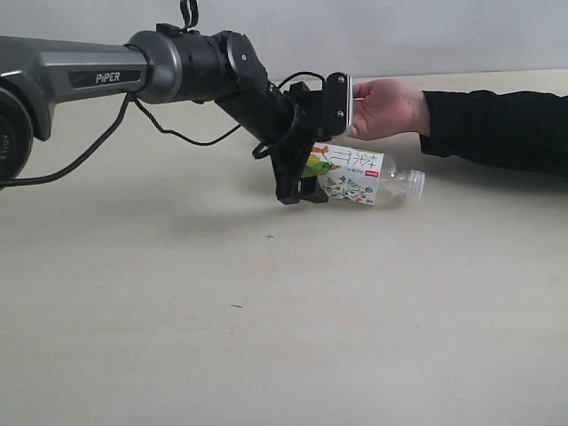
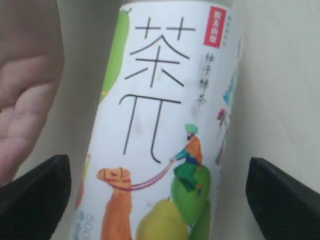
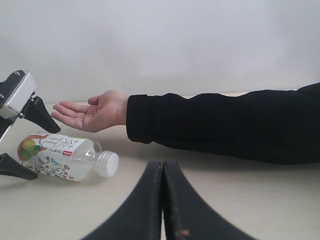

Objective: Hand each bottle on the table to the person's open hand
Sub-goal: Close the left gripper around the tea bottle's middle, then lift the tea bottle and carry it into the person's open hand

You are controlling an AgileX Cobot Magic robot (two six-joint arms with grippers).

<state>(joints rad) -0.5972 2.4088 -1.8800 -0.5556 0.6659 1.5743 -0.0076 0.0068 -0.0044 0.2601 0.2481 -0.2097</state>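
A clear bottle with a colourful fruit label (image 1: pixel 359 177) lies on its side on the table (image 1: pixel 266 337), its white cap pointing right. My left gripper (image 1: pixel 312 173) is open and straddles the bottle's base end. In the left wrist view the bottle (image 2: pixel 160 115) lies between the fingers (image 2: pixel 40 195), with a gap on each side. The person's open hand (image 1: pixel 386 106) rests palm up just behind the bottle. In the right wrist view my right gripper (image 3: pixel 163 165) is shut and empty, high over the table and well away from the bottle (image 3: pixel 65 155). No other bottles are in view.
The person's black-sleeved forearm (image 1: pixel 497 129) lies across the table's far right. A black cable (image 1: pixel 177 133) hangs under the left arm. A pale wall (image 3: pixel 160 40) stands behind the table.
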